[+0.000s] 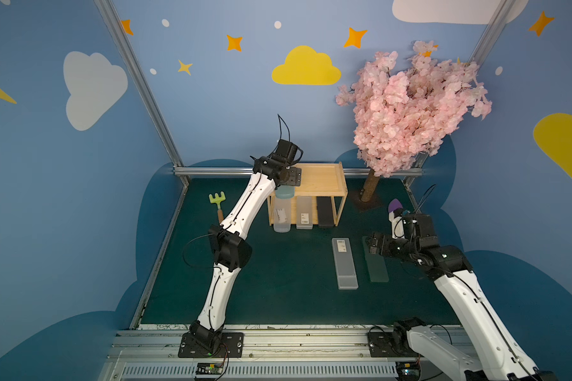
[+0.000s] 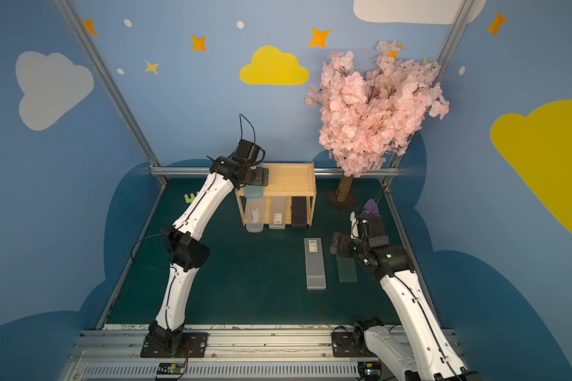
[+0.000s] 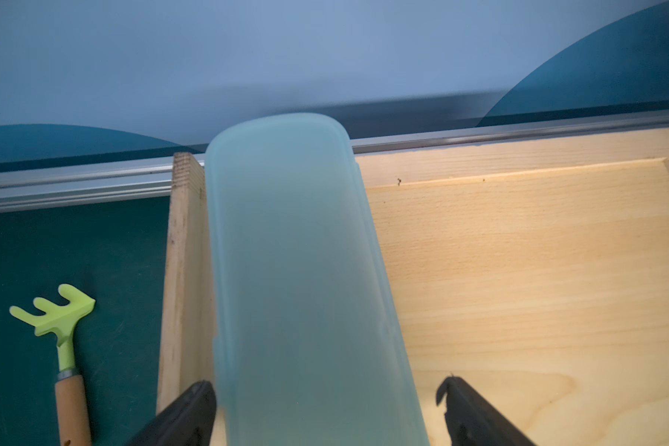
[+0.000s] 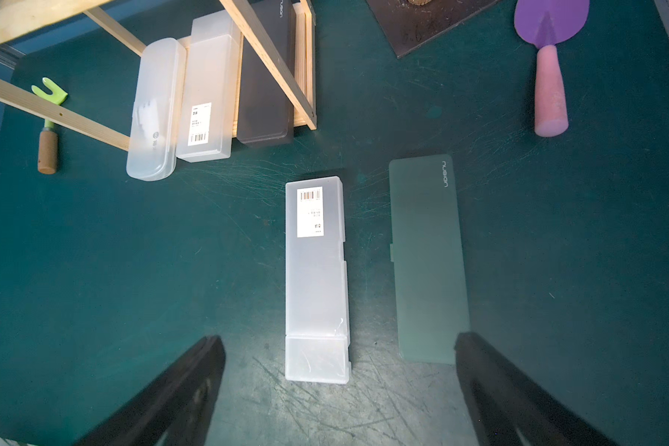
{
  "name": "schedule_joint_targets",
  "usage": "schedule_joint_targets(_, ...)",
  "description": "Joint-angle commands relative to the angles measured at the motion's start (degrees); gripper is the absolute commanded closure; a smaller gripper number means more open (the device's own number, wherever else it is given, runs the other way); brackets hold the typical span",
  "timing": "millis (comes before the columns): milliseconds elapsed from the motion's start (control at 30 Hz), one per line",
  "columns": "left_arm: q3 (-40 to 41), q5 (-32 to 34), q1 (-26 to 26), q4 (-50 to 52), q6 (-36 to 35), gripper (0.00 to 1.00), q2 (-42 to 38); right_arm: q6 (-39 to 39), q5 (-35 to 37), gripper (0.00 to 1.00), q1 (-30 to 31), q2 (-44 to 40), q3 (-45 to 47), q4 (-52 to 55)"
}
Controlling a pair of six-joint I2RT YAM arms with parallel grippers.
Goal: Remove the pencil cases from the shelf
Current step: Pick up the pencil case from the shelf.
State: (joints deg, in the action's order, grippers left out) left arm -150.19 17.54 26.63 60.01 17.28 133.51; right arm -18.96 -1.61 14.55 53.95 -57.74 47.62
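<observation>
The shelf [image 1: 321, 179] stands at the back of the table [image 1: 278, 297]. The left gripper [image 3: 325, 384] is over the left end of the shelf's top board, jaws apart, with the teal case [image 3: 294, 270] between them. In the left wrist view one finger [image 3: 188, 409] lies against the case's side and the other stands clear of it, so the case is straddled, not clamped. The teal case runs front to back along the shelf's left rim, and in both top views its near end juts past the shelf's front edge. Whether it lies flat on the board cannot be told.

Three cases lie side by side on the shelf's lower board, their near ends sticking out past its front. The clear case [image 1: 282, 216] is at the left, the frosted case [image 1: 304, 216] in the middle and the black case [image 1: 326, 212] at the right.

In front of the shelf and to its right, the second frosted case [image 1: 344, 264] and the green case [image 1: 375, 264] lie flat and parallel, apart from each other and well clear of the shelf. The green case is the farther right. The right gripper [image 4: 338, 338] hovers above them with its jaws wide apart and nothing in them.

The rake [image 1: 217, 201] lies left of the shelf. The shovel [image 1: 395, 211] and the tree [image 1: 410, 109] are to its right.
</observation>
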Motion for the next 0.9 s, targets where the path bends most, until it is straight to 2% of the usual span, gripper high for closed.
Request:
schedule_joint_targets(0, 0.4, -0.1, 0.2, 0.4, 0.7, 0.00, 2.3, 0.9, -1.0, 0.02, -0.5, -0.9, 0.7, 0.6)
schedule_joint_targets(600, 0.3, 2.8, -0.6, -2.0, 4.0, 0.01, 3.9, 1.5, -2.4, 0.02, -1.5, -1.1, 1.9, 0.8)
schedule_joint_targets(733, 0.4, 2.7, -0.7, -2.7, 4.3, 0.06, 4.0, 1.6, -2.7, 0.02, -1.7, -1.0, 2.1, 0.8)
schedule_joint_targets(867, -0.4, 2.7, -0.8, -3.0, 4.6, 0.16, 4.2, 1.7, -3.1, 0.02, -1.8, -0.9, 2.0, 0.7)
